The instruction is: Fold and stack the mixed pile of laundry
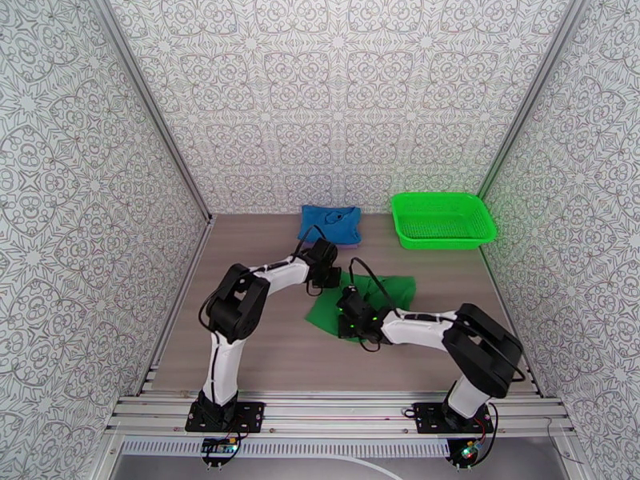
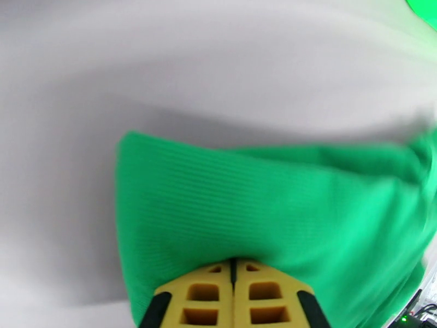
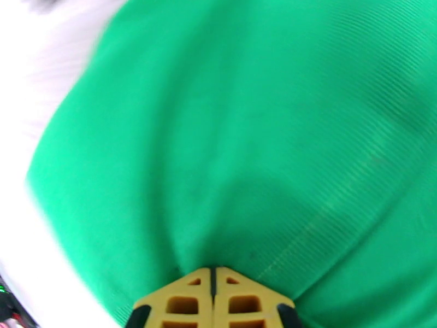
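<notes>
Left pincer (image 2: 234,263): closed tight on an edge of the green garment (image 2: 284,214), at its far-left side.
Right pincer (image 3: 213,270): clamped on the same garment's near edge.
Worktop (image 1: 264,346): grey-brown, boxed in by patterned walls; the green garment lies mid-worktop.
Surroundings: blue garment (image 1: 330,224) beyond the green garment; basket (image 1: 445,241) beyond-right of it, apart.
Arms: elbows bent, forearms converging on the green garment.

One blue garment (image 1: 330,223), one green garment (image 1: 398,289), one mesh basket (image 1: 448,240), two arms (image 1: 234,310) (image 1: 468,338).
</notes>
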Action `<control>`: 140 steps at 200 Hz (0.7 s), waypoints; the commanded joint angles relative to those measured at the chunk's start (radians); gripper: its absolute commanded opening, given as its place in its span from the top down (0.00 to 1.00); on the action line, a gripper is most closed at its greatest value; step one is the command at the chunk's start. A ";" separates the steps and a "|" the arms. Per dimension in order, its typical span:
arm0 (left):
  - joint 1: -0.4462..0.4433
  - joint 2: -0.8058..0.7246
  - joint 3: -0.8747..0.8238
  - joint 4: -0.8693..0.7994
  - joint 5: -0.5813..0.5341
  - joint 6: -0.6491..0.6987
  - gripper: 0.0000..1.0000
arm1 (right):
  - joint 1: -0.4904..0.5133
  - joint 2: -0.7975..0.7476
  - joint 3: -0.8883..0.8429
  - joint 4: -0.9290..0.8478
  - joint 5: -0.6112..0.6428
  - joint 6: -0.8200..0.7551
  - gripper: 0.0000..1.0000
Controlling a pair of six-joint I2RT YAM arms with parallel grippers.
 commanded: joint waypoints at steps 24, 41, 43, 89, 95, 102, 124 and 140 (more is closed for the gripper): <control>0.006 0.199 0.215 -0.026 0.028 0.147 1.00 | 0.084 0.133 0.135 -0.120 -0.104 0.087 1.00; 0.001 0.226 0.275 -0.023 0.087 0.174 1.00 | 0.066 0.120 0.213 -0.215 -0.029 0.036 1.00; 0.001 0.227 0.279 -0.022 0.090 0.176 1.00 | 0.062 0.118 0.220 -0.222 -0.022 0.031 1.00; 0.011 0.072 0.237 0.088 0.104 0.141 0.96 | -0.038 -0.023 0.337 -0.398 0.073 -0.121 0.81; 0.016 0.026 0.212 0.108 0.093 0.133 0.88 | -0.055 -0.054 0.349 -0.433 0.082 -0.148 0.79; 0.022 -0.044 0.183 0.125 0.077 0.124 0.75 | -0.078 -0.089 0.360 -0.473 0.088 -0.181 0.77; 0.037 -0.219 0.112 0.117 0.025 0.124 0.52 | -0.179 -0.171 0.375 -0.547 0.057 -0.307 0.73; 0.042 -0.327 0.066 0.053 -0.046 0.130 0.50 | -0.276 -0.180 0.401 -0.573 -0.024 -0.428 0.73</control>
